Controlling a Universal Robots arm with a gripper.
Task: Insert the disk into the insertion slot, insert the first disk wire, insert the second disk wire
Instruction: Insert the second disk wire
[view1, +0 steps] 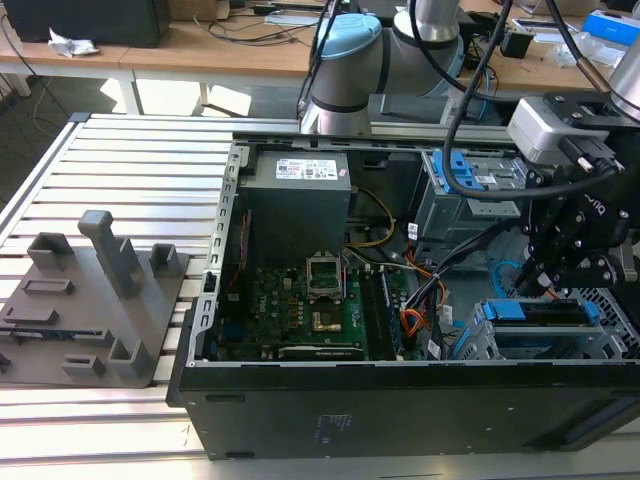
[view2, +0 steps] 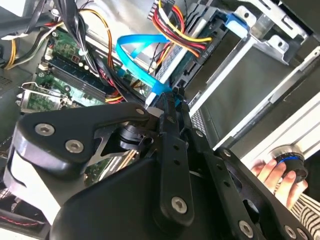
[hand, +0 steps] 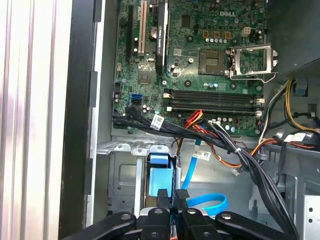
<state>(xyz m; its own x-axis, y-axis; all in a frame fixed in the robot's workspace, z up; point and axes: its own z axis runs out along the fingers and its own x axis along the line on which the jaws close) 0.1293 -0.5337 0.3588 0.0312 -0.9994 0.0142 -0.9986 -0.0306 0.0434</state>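
Observation:
In the exterior view the disk (view1: 540, 312), framed by its blue carrier, lies inside the insertion slot (view1: 505, 348) at the case's front right. My gripper (view1: 548, 272) hangs just above the disk's back edge. In the second wrist view my gripper (view2: 169, 100) is shut on the dark plug end of the second disk wire (view2: 134, 52), whose light-blue loop curves away over the case floor. The first wrist view shows the gripper (hand: 172, 196) over the blue carrier (hand: 160, 175), with the second disk wire (hand: 202, 202) looping beside it. The first disk wire (view2: 175, 27) runs to a dark plug near the cage.
The open case holds the motherboard (view1: 300, 295), the power supply (view1: 295, 200) and a taller bay with a blue latch (view1: 470, 185). Black cable bundles (hand: 240, 160) cross near the cage. A person's hand (view2: 275, 175) rests on a knob outside the case. A grey fixture (view1: 95, 300) stands on the slatted table.

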